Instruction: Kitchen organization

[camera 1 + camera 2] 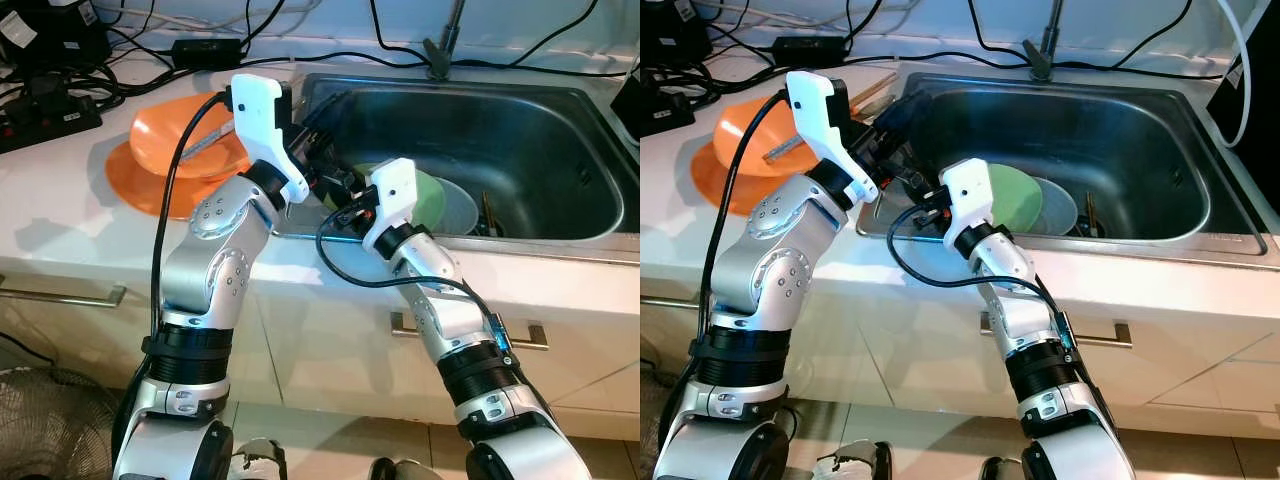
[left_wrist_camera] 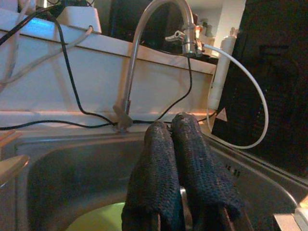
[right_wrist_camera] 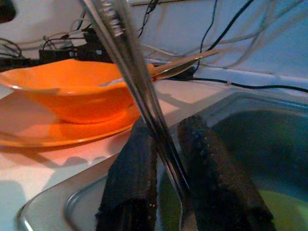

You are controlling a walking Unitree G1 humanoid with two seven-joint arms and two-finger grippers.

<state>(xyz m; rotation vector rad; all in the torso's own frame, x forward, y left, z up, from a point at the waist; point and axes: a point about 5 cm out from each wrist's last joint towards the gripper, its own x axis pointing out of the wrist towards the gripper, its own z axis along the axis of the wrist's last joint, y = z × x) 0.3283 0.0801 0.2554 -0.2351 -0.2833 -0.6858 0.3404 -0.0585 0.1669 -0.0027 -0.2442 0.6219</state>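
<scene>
A long metal utensil (image 3: 144,96) slants up between the two black fingers of my right gripper (image 3: 168,122), which stand parted around it. At the sink's near left corner my left gripper (image 2: 172,122) is shut, with a sliver of that metal showing low between its fingers. The two grippers meet there, left gripper (image 1: 335,175) just above right gripper (image 1: 345,207). A green plate (image 1: 428,195) lies in the sink on a grey plate (image 1: 462,208). On the counter to the left, an orange bowl (image 1: 175,135) holding a utensil sits on an orange plate (image 1: 140,185).
The steel sink (image 1: 500,130) has a faucet (image 2: 144,43) at its back rim and chopsticks (image 1: 488,213) at the bottom right. A power strip (image 1: 50,120) and cables crowd the back left of the counter. A fan (image 1: 40,430) stands on the floor at the left.
</scene>
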